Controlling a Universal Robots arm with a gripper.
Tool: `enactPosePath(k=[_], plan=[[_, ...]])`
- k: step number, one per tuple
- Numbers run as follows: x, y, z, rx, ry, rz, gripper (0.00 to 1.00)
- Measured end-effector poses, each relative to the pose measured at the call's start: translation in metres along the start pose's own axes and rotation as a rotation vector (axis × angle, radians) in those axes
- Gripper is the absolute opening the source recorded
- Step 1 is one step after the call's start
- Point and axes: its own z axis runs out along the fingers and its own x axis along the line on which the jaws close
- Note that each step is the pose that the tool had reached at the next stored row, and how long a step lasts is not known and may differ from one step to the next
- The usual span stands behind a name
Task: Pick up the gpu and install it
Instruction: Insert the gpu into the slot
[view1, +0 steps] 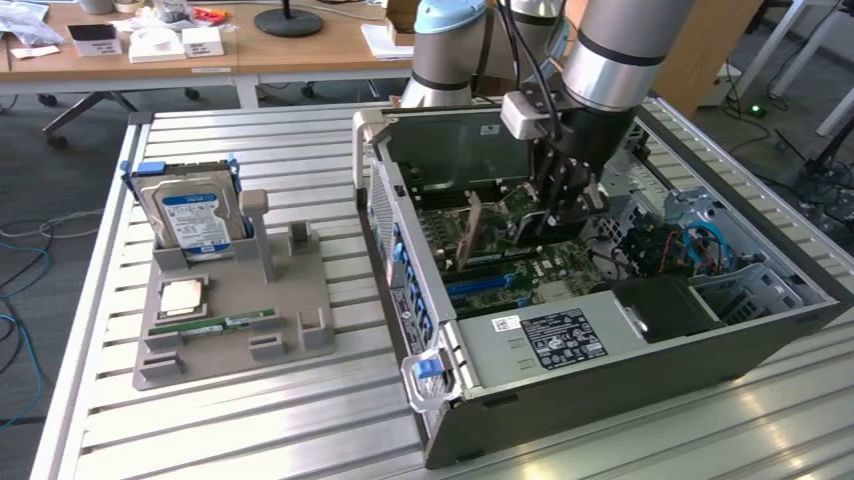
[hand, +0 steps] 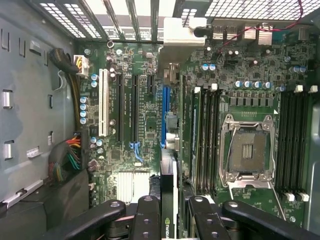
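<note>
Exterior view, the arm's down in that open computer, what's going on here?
The arm's gripper is inside the open case, opening around the gpu, which is edge-on in line with the blue slot on the motherboard. Whether it is seated can't be told. The hard drive sits on the stand at the exterior view's left.

An open computer case (view1: 641, 350) lies on the metal worktop (view1: 200, 420), and the tool (view1: 567, 208) reaches into it, opening around a graphics card (view1: 531, 230) over the motherboard (view1: 534, 275). To the exterior view's left, a grey holder (view1: 227, 350) carries an upright hard drive (view1: 196, 218) and a flat memory stick (view1: 214, 325).
</note>
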Motion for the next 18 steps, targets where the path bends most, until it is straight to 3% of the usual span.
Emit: enactPosePath(k=[18], plan=[[0.0002, 0.0089, 0.0063, 0.0006, 0.0002, 0.000, 0.27]])
